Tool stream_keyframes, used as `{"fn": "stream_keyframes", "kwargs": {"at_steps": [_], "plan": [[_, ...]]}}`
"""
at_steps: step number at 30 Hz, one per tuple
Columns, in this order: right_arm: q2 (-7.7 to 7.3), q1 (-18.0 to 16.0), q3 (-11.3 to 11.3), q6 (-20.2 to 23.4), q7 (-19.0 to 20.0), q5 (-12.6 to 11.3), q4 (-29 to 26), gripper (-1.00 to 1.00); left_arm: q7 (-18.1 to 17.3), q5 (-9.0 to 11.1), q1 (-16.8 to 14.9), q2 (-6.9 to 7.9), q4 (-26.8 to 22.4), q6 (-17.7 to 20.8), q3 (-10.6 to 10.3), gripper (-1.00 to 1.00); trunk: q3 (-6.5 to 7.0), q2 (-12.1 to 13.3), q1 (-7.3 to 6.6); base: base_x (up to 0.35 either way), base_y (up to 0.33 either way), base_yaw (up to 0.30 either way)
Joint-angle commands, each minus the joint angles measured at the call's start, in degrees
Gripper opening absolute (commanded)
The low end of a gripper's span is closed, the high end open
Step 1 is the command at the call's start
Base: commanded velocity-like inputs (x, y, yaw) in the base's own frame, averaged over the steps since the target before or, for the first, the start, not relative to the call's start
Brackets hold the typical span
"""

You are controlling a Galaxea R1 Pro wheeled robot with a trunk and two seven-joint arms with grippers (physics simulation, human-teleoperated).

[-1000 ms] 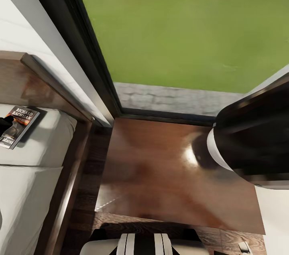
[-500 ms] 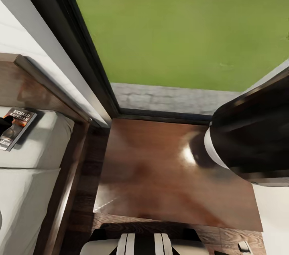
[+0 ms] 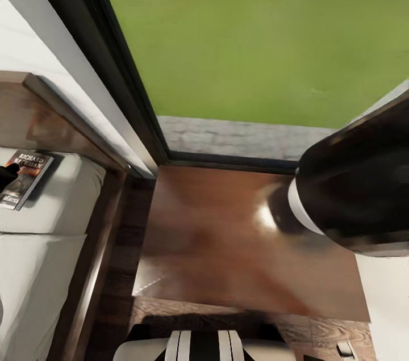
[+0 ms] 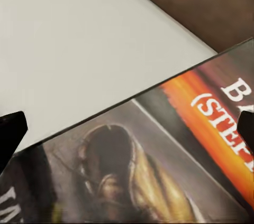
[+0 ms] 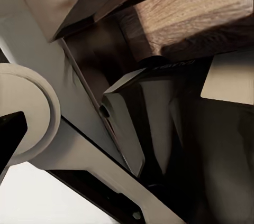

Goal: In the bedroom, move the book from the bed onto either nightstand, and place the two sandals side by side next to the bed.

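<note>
book [image 3: 23,177] on bed [image 3: 51,219] | nightstand [image 3: 244,242] beside | left pincer [image 4: 127,129] spread over cover | right pincer state unclear

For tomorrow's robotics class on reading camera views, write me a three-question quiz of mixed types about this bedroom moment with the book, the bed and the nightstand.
1. True or false: the book already lies on the nightstand.
2. Multiple choice: in the head view, what separates the bed from the nightstand? A) a strip of wood-plank floor B) a pillow C) nothing, they touch
3. Short answer: in the left wrist view, which object lies between the left gripper fingertips?

Key: 1 false, it lies on the bed near the headboard. 2 A. 3 The book.
</note>
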Motion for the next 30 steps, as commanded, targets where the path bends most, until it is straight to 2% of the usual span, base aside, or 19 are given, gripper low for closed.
{"fn": "stream_keyframes", "kwargs": {"at_steps": [1, 25, 30], "plan": [[-0.02, -0.01, 0.33, 0.60, 0.19, -0.44, 0.01, 1.00, 0.39, 0.70, 0.02, 0.00, 0.72, 0.29, -0.03, 1.00, -0.03, -0.01, -0.02, -0.186, 0.000, 0.000], [-0.09, -0.01, 0.33, 0.60, 0.19, -0.44, 0.01, 1.00, 0.38, 0.70, 0.02, -0.12, 0.72, 0.29, -0.03, 1.00, -0.03, -0.01, -0.02, -0.022, 0.000, 0.000], [-0.09, -0.01, 0.33, 0.60, 0.19, -0.44, 0.01, 1.00, 0.40, 0.70, 0.02, -0.17, 0.72, 0.29, -0.03, 1.00, -0.03, -0.01, -0.02, -0.136, 0.000, 0.000]]}}
